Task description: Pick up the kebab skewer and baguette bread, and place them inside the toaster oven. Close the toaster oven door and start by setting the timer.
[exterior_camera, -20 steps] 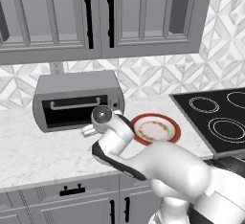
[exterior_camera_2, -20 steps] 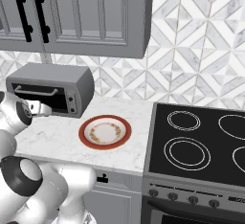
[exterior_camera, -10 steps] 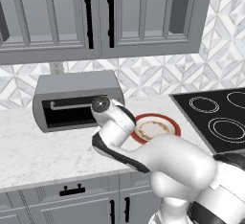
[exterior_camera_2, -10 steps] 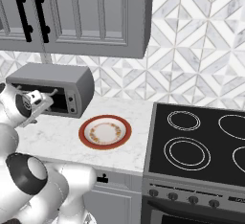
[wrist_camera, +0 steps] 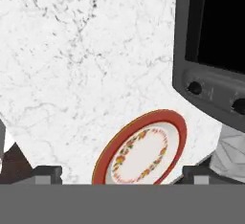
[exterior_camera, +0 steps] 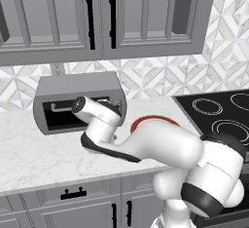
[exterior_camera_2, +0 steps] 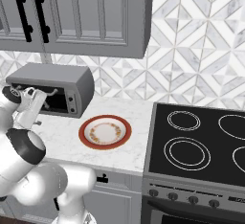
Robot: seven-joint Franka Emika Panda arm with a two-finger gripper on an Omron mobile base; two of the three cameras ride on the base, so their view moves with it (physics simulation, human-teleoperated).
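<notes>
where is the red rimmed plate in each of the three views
Left base view: only an arc of the plate peeks above the white arm, right of centre.
Right base view: the plate lies whole on the counter, left of centre, beside the stove.
Hand view: the plate sits at bottom centre, tilted.
Shared landmark: the toaster oven, always next to the plate.
</notes>
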